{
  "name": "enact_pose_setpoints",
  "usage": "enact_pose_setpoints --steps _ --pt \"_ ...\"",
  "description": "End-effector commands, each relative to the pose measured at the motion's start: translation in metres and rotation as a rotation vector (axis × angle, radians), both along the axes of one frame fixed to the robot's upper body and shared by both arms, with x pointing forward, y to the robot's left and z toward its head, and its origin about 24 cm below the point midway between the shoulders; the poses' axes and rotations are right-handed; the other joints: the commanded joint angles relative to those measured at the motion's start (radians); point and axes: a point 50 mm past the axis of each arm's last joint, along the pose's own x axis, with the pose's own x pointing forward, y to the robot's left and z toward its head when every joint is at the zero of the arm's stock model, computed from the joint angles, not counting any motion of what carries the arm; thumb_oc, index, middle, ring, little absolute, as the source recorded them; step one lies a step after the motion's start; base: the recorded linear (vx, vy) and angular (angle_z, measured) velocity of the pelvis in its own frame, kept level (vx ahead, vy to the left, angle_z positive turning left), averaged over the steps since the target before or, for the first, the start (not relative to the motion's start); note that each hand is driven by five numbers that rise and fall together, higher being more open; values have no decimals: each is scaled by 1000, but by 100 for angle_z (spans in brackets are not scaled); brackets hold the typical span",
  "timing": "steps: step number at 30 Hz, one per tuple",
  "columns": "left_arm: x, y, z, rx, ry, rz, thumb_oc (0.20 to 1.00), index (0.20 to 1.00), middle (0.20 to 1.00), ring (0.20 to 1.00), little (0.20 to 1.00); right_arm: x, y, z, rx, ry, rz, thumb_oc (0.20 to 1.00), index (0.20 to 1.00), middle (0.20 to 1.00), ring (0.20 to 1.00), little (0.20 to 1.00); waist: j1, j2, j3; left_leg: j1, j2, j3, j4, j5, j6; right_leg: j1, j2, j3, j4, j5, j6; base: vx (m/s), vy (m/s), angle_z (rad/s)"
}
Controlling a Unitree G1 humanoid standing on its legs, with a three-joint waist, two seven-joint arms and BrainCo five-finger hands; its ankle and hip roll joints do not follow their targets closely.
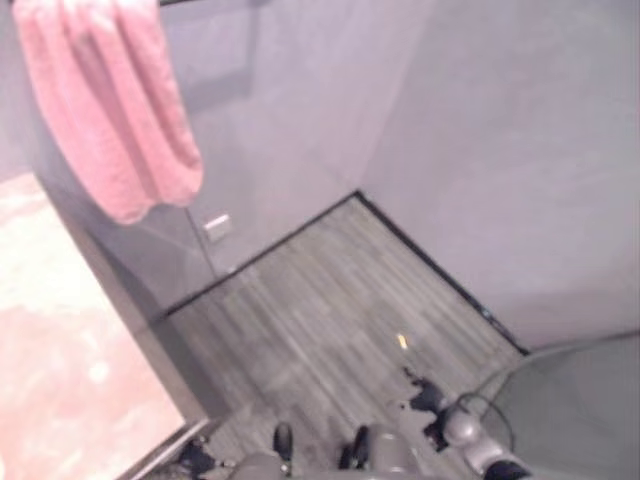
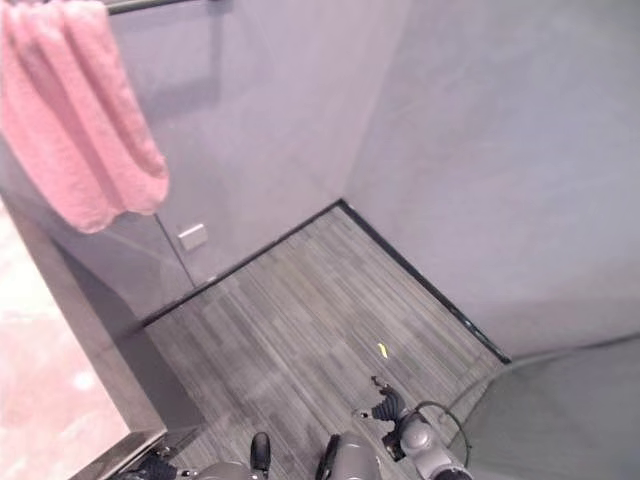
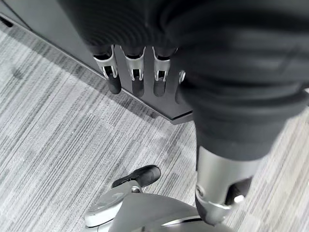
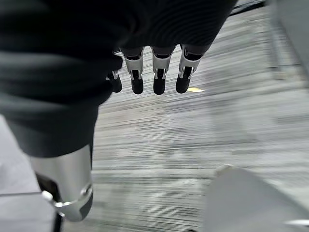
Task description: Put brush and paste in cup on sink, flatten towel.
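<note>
**Pink towel hangs bunched, both hands hold nothing**

The pink towel [image 1: 110, 105] hangs bunched up from a bar by the grey wall. The pinkish counter [image 1: 60, 370] sits below it. The left hand [image 3: 137, 72] and the right hand [image 4: 154, 72] hang loose over the striped floor [image 1: 330, 310]. A small yellow bit [image 1: 402, 342], maybe tape, lies there.

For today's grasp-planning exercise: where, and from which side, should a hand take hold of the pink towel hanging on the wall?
Probably the lower hem of the pink towel, coming from the front. It hangs bunched in vertical folds from a bar, its bottom edge free off the wall, so fingers could pinch there and spread it sideways.
</note>
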Motion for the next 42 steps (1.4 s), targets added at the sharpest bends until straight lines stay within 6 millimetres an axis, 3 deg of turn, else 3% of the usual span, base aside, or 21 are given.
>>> enact_pose_setpoints --steps 1,3,4,5,6,8,10,11,12,13,14,20,23,27,30,31,32,33,34,36,42 --pt "54 44 33 150 -206 55 1000 1000 1000 1000 1000 18 -9 17 -38 -87 39 1000 1000 1000 1000 1000 5 23 -5 -24 79 -101 60 -72 -34 191 21 114 -337 216 44 252 -285 50" --pt "57 44 34 153 -207 42 1000 1000 1000 1000 1000 16 -12 18 -57 -85 59 1000 1000 1000 1000 1000 -9 5 -6 -21 93 -148 70 -74 -49 191 17 201 -347 261 69 255 -389 46" --pt "56 45 33 157 -200 36 1000 1000 1000 1000 1000 11 -15 15 -59 -63 49 1000 1000 1000 1000 1000 -19 -7 -16 -26 99 -171 65 -69 -59 204 41 215 -335 206 68 164 -298 59" --pt "56 45 33 157 -200 36 1000 1000 1000 1000 1000 11 -15 15 -59 -63 49 1000 1000 1000 1000 1000 -21 -6 -16 -25 99 -173 65 -69 -60 205 40 212 -334 204 68 250 -513 147" --pt "53 49 34 170 -187 38 1000 1000 1000 1000 1000 8 -18 12 -68 -48 46 1000 1000 1000 1000 1000 -24 -20 -24 -13 142 -199 32 -37 -89 217 80 177 -315 142 56 233 -570 162" --pt "48 52 33 169 -176 57 1000 1000 1000 1000 1000 6 -23 12 -74 -43 33 1000 1000 1000 1000 1000 -29 -21 -32 -20 192 -228 -10 31 -124 222 124 136 -317 95 29 221 -644 66" --pt "46 53 33 165 -177 82 1000 1000 1000 1000 1000 3 -32 12 -80 -45 -5 1000 1000 1000 1000 1000 -43 -21 -41 -53 243 -222 -21 93 -163 235 162 70 -338 72 12 107 -481 40" --pt "46 53 33 165 -177 82 1000 1000 1000 1000 1000 3 -32 12 -80 -45 -5 1000 1000 1000 1000 1000 -46 -21 -44 -57 242 -225 -21 94 -163 233 161 68 -340 73 12 83 -506 109" --pt "51 50 34 153 -193 93 1000 1000 1000 1000 1000 0 -42 11 -101 -29 -43 1000 1000 1000 1000 1000 -66 -19 -45 -98 268 -165 -21 147 -168 240 184 40 -359 63 -10 91 -492 99" --pt "57 43 32 127 -205 110 1000 1000 1000 1000 1000 -6 -56 9 -148 -5 -77 1000 1000 1000 1000 1000 -110 -12 -42 -106 280 85 -21 128 -169 267 191 -14 -394 62 -7 114 -546 38" --pt "57 41 31 116 -203 118 1000 1000 1000 1000 1000 -10 -57 5 -154 22 -88 1000 1000 1000 1000 1000 -104 -14 -45 -93 266 122 -21 102 -168 276 196 -19 -416 64 -6 75 -269 131" --pt "44 22 19 73 -145 91 1000 1000 1000 1000 1000 -37 -66 -12 -191 154 -117 1000 1000 1000 1000 1000 -105 7 -69 -85 212 259 1 105 -172 327 204 -67 -486 77 -19 117 -134 46" --pt "39 21 17 71 -127 81 1000 1000 1000 1000 1000 -44 -61 -19 -199 207 -89 1000 1000 1000 1000 1000 -87 6 -69 -107 180 217 43 75 -165 334 200 -75 -486 73 -22 100 16 34" --pt "23 28 14 84 -78 100 1000 1000 1000 1000 1000 -28 -46 -14 -150 147 -66 1000 1000 1000 1000 1000 -66 2 -67 -76 141 147 12 33 -138 338 184 -76 -437 67 -7 92 129 -1" --pt "22 32 15 93 -77 94 1000 1000 1000 1000 1000 -16 -35 -6 -98 82 -27 1000 1000 1000 1000 1000 -52 2 -43 -62 100 18 8 1 -96 257 151 -18 -224 68 21 7 202 -34" --pt "31 31 18 105 -91 27 1000 1000 1000 1000 1000 -15 -33 -3 -87 61 -12 1000 1000 1000 1000 1000 -88 10 -28 -64 83 -10 4 18 -69 180 148 105 -93 129 55 -23 203 -27" --pt "37 32 20 114 -107 -5 1000 1000 1000 1000 1000 -15 -34 -2 -92 51 -8 1000 1000 1000 1000 1000 -98 20 -22 -67 83 -16 8 14 -65 170 153 156 -114 120 53 -7 159 66" --pt "40 34 23 119 -128 13 1000 1000 1000 1000 1000 -15 -34 -1 -92 45 -5 1000 1000 1000 1000 1000 -88 33 -22 -66 92 -13 6 6 -69 201 115 121 -220 111 39 37 51 126" --pt "45 34 24 117 -147 18 1000 1000 1000 1000 1000 -17 -39 -1 -130 55 -2 1000 1000 1000 1000 1000 -75 42 -19 -75 106 -15 4 6 -71 211 65 79 -346 148 25 90 -126 88" --pt "53 41 31 140 -176 15 1000 1000 1000 1000 1000 -15 -34 -1 -128 58 46 1000 1000 1000 1000 1000 -75 4 -28 -73 125 -19 8 19 -93 232 109 107 -386 133 33 80 -303 -24" --pt "27 44 22 121 -112 93 1000 1000 1000 1000 1000 -5 -50 11 -176 10 57 1000 1000 1000 1000 1000 -77 -4 -56 -60 172 -60 -21 53 -128 276 172 90 -436 91 -6 110 -277 16"
